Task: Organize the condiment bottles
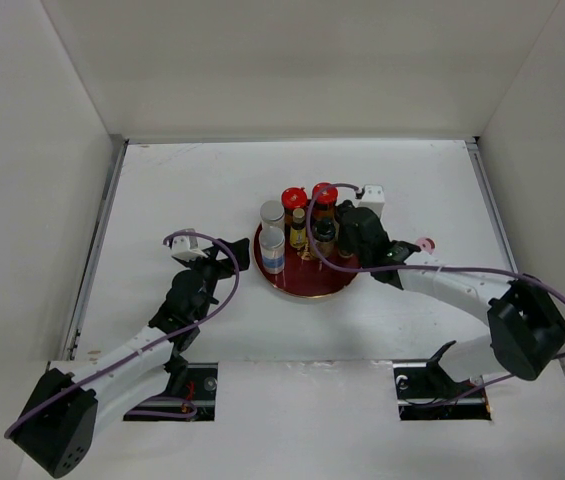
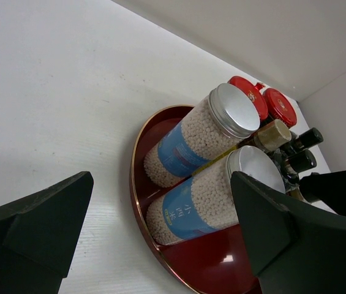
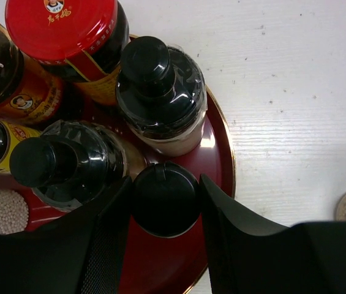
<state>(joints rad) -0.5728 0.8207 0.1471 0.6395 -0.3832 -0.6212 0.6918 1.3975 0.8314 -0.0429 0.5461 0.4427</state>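
Right gripper (image 3: 163, 184) is clamped on a black-capped bottle (image 3: 163, 205) on the tray (image 3: 217, 150). Left gripper (image 2: 161, 184) is beside the tray, fingers apart.

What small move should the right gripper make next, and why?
Probably open the right gripper slightly and rise straight up: the black-capped bottle between its fingers already stands on the red tray beside the other bottles, so it seems placed. Whether the fingers press it is unclear.

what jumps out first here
A dark-red tray mid-table, crowded with bottles, two red caps at its back. The right tool flanks a black cap near the tray's rim; the left tool hangs open left of two silver-lidded jars.
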